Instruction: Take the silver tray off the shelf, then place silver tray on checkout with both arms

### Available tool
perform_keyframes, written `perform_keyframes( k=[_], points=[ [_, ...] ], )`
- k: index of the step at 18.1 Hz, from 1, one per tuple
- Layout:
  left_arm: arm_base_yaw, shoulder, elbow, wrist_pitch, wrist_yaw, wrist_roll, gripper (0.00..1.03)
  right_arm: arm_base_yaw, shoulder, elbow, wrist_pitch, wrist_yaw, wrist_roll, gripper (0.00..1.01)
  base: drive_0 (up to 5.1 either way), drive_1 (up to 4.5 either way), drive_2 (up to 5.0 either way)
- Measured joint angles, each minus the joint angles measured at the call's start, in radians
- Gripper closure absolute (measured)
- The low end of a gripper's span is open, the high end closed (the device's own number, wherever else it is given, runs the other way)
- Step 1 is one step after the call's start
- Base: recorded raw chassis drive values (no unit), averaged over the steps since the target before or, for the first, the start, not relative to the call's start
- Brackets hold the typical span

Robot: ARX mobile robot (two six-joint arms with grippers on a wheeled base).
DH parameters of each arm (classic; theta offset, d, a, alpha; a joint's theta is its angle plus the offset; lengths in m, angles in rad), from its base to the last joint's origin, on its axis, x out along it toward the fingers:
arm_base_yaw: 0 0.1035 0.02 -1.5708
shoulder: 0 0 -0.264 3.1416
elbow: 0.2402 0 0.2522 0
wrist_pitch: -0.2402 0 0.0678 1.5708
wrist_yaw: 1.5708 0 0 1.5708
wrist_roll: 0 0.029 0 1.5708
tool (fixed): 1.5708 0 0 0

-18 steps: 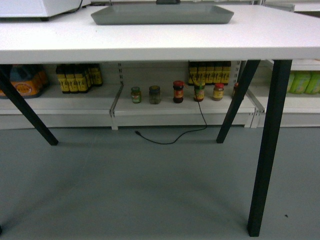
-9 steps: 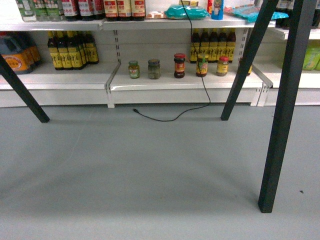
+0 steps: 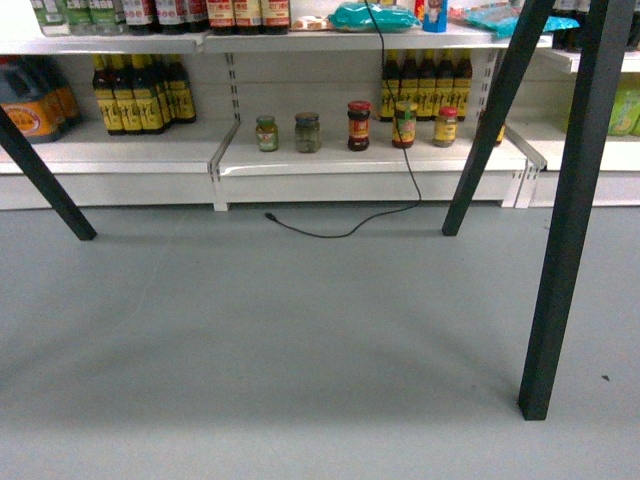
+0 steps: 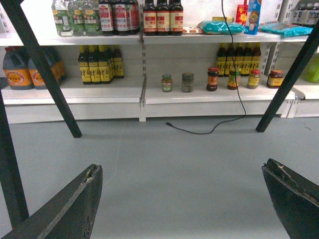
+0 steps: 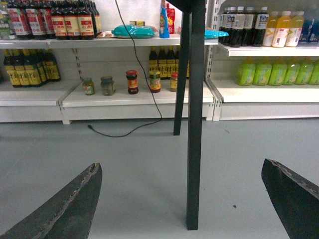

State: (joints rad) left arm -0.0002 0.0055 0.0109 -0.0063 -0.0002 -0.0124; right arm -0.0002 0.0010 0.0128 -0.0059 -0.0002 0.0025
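Grey floor (image 3: 300,340) between spread left fingers (image 4: 70,209); tray unseen.

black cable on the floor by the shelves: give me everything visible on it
The black cable is thin, dark and looks rubber-sheathed. It drops from above the upper shelf board, passes in front of the jars on the low shelf, goes over the shelf's front lip and onto the grey floor. There it lies slack in a shallow curve running left and ends in a small loose plug, connected to nothing. Its top end is out of frame. Both wrist views show the same run.
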Motion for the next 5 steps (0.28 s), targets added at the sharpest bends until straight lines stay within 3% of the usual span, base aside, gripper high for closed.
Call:
perform_keyframes(
  k=[5],
  points=[
    [0.0, 0.0, 0.0, 0.0, 0.0, 0.0, 0.05, 0.0, 0.0, 0.0, 0.0, 0.0, 0.0, 0.03, 0.1, -4.17, 4.3]
  ],
)
